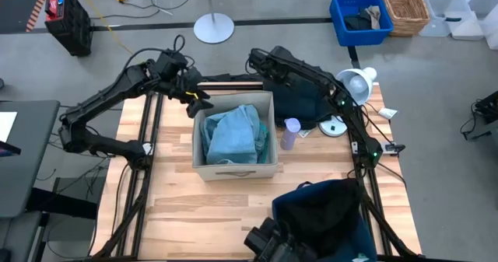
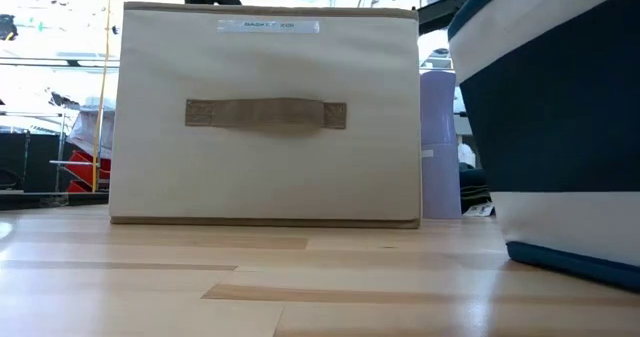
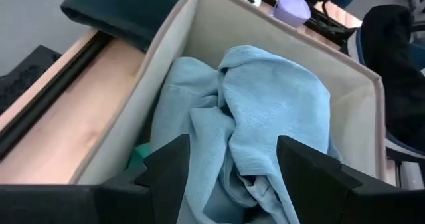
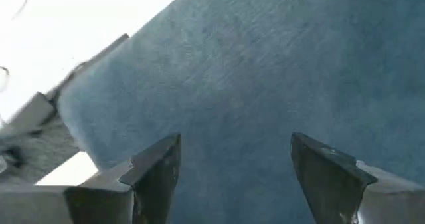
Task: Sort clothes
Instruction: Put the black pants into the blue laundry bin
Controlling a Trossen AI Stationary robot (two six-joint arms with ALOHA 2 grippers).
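Pale blue garment (image 3: 259,117) heaped in beige box (image 1: 204,169) mid-worktop (image 1: 187,215), likely its sort destination; left tool (image 3: 229,164) poised just above heap, fingers spread, holding nothing; right tool (image 4: 232,171) wide, empty, nosing dark garment (image 1: 299,99) behind box, probably next pick.

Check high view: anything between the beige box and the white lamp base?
Yes. A pale purple cup stands between the beige box and the white lamp base, close beside the box wall; the low view shows it too.
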